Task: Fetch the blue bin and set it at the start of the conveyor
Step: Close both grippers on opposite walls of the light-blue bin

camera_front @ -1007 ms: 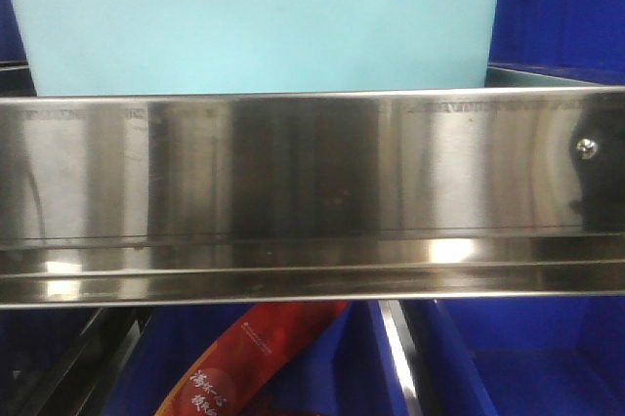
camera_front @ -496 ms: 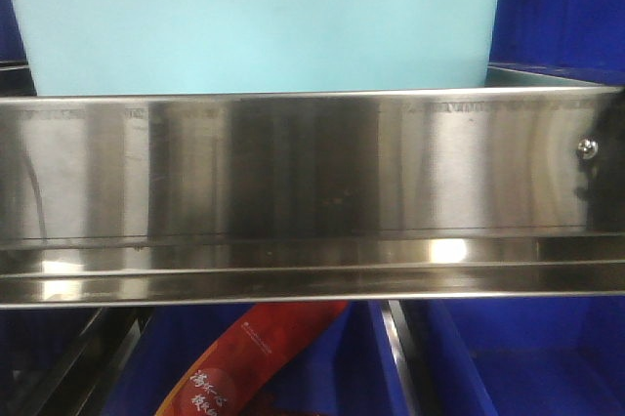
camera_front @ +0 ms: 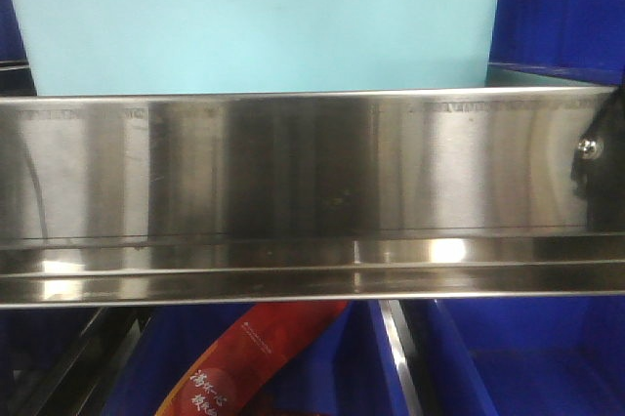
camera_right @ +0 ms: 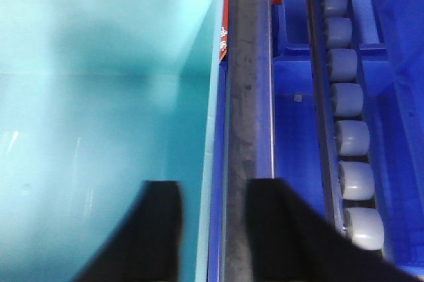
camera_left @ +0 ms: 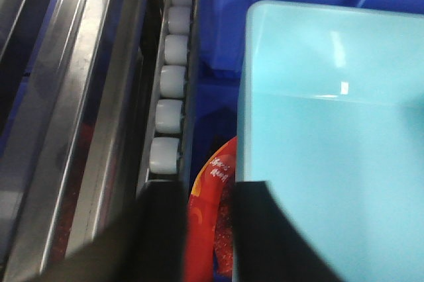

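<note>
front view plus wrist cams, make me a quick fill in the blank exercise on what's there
1. The packet below the steel rail is ___ in colour.
2. Seen from the wrist views, the inside of the blue bin is ___.
3. In the right wrist view, the bin's wall runs ___ the two fingers of the right gripper.
Missing words: red; empty; between.

The left gripper (camera_left: 209,229) pointed forward from its wrist, its two black fingers (camera_left: 159,229) held apart with a clear gap between them. The right gripper (camera_right: 212,229) sat likewise, its fingers (camera_right: 278,229) spread wide.
</note>
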Available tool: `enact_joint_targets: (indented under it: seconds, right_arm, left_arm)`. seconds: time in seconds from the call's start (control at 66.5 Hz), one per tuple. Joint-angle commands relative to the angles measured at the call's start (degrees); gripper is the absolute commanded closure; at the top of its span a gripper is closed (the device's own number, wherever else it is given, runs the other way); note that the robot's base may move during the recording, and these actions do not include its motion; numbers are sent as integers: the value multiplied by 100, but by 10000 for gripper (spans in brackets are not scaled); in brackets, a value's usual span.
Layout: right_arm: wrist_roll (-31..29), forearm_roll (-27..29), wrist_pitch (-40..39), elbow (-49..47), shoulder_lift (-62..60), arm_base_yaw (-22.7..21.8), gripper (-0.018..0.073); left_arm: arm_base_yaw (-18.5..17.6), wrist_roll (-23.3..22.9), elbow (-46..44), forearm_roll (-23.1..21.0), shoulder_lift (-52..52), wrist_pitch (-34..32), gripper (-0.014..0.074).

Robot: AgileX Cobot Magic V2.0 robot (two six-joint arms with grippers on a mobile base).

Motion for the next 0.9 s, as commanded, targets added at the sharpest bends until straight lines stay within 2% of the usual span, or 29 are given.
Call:
enact_joint_targets:
  seconds: [0.0, 0.286, 0.571, 0.887]
  right_arm:
    - [22, -75, -128, -47, 95, 2, 396]
    - [22, -102, -302, -47, 380, 2, 396]
    - [22, -129, -219, -47, 662, 2, 396]
    - [22, -150, -205, -47, 722, 2, 396]
  left_arm:
    - [-28, -76, -46, -14, 84, -148, 364]
    - [-28, -76, -46, -16, 449, -21, 351]
    - [-42, -76, -46, -339, 668, 72, 351]
    - [-42, -76, -46, -350, 737, 155, 351]
